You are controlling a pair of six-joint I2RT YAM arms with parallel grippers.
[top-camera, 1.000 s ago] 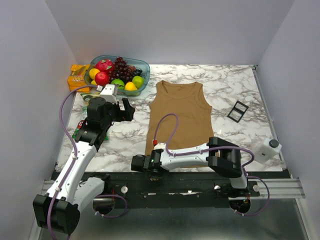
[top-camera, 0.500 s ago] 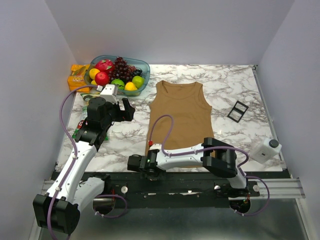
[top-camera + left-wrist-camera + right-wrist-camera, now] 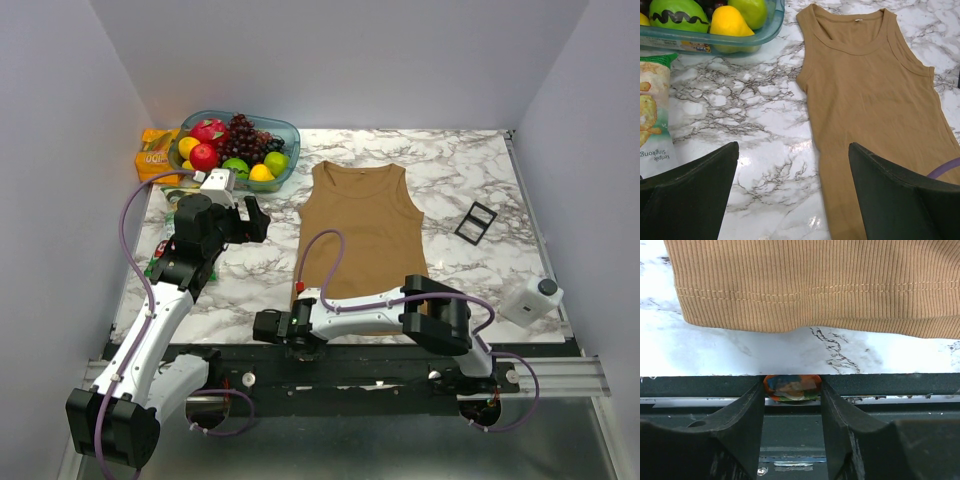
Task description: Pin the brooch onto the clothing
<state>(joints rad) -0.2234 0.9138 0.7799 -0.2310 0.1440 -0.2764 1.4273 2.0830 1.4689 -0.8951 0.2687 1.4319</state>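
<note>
The tan-brown tank top (image 3: 358,235) lies flat on the marble table, neck at the far end. Its hem (image 3: 815,285) fills the top of the right wrist view. My right gripper (image 3: 298,338) is at the table's near edge, just below the hem's left corner. It is shut on the small round brooch (image 3: 792,387), orange-rimmed with blue and pale bits, held at the fingertips over the black table rail. The brooch is hidden in the top view. My left gripper (image 3: 255,218) is open and empty, above the marble left of the top (image 3: 875,100).
A glass bowl (image 3: 291,131) of fruit stands at the back left, an orange box (image 3: 153,157) beside it. A green-and-white chips bag (image 3: 652,110) lies by the left arm. A black square frame (image 3: 476,221) and a white bottle (image 3: 530,297) are at the right.
My right gripper has slid a little to the left along the table's near edge and then closed on the brooch. The left arm has not moved.
</note>
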